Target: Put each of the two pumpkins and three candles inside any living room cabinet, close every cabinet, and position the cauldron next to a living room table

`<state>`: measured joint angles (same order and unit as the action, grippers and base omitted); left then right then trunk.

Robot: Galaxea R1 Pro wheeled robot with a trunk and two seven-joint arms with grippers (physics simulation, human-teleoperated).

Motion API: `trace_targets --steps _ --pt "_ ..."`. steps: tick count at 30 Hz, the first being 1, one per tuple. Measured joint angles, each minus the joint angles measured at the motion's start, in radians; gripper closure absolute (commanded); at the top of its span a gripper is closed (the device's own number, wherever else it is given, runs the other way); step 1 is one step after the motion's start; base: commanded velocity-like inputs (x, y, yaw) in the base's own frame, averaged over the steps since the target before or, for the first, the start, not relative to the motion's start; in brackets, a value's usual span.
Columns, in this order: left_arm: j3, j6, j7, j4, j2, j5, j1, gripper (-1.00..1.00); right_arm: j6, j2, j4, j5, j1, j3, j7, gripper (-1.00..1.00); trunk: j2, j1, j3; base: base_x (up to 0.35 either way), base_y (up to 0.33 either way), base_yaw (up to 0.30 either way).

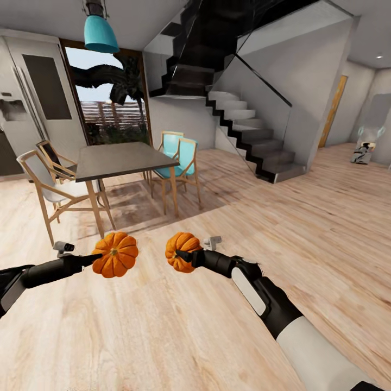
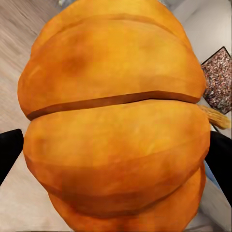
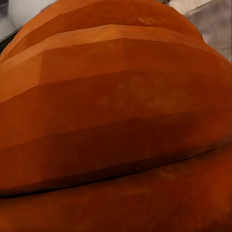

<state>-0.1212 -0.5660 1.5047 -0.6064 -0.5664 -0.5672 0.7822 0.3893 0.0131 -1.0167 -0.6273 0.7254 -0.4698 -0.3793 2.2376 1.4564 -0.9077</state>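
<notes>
I hold two orange ribbed pumpkins in the air above the wooden floor. My left gripper [image 1: 111, 257] is shut on the left pumpkin [image 1: 115, 254], whose stem faces the head camera. In the left wrist view that pumpkin [image 2: 116, 121] bulges between two black fingers [image 2: 9, 154]. My right gripper [image 1: 183, 254] is shut on the right pumpkin [image 1: 182, 251], and in the right wrist view its orange skin [image 3: 116, 121] is pressed close to the lens. The candles, the cabinet, the cauldron and the low table are out of view.
A dark dining table [image 1: 122, 157] with wooden chairs [image 1: 46, 190] and two teal chairs [image 1: 182, 157] stands ahead on the left. A staircase [image 1: 250, 136] rises ahead on the right. Open wooden floor [image 1: 304, 217] stretches to the right toward a doorway [image 1: 332, 111].
</notes>
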Motion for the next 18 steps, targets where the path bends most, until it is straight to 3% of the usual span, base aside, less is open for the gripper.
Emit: trace_targets --steps 9,12,15,18 --pt "-0.001 0.000 -0.009 0.033 0.008 0.001 0.000 1.00 0.000 0.005 0.012 -0.002 -0.001 0.001 0.003 1.00 0.000 0.000 0.009 0.000 0.000 0.250" --pt "-0.001 0.001 -0.021 0.062 0.013 0.003 0.000 1.00 -0.019 0.004 0.054 0.007 -0.001 0.002 0.003 1.00 0.000 0.000 0.012 0.000 0.000 0.250" --pt "-0.001 0.007 -0.120 0.106 0.065 0.007 0.000 1.00 -0.123 0.003 0.122 0.003 0.000 0.003 0.004 1.00 0.000 0.000 0.014 0.000 0.000 0.257" --pt "-0.001 0.009 -0.192 0.116 0.091 0.006 0.000 1.00 -0.156 0.001 0.135 0.001 0.000 0.002 0.003 1.00 0.000 0.000 0.017 0.000 0.000 0.261"
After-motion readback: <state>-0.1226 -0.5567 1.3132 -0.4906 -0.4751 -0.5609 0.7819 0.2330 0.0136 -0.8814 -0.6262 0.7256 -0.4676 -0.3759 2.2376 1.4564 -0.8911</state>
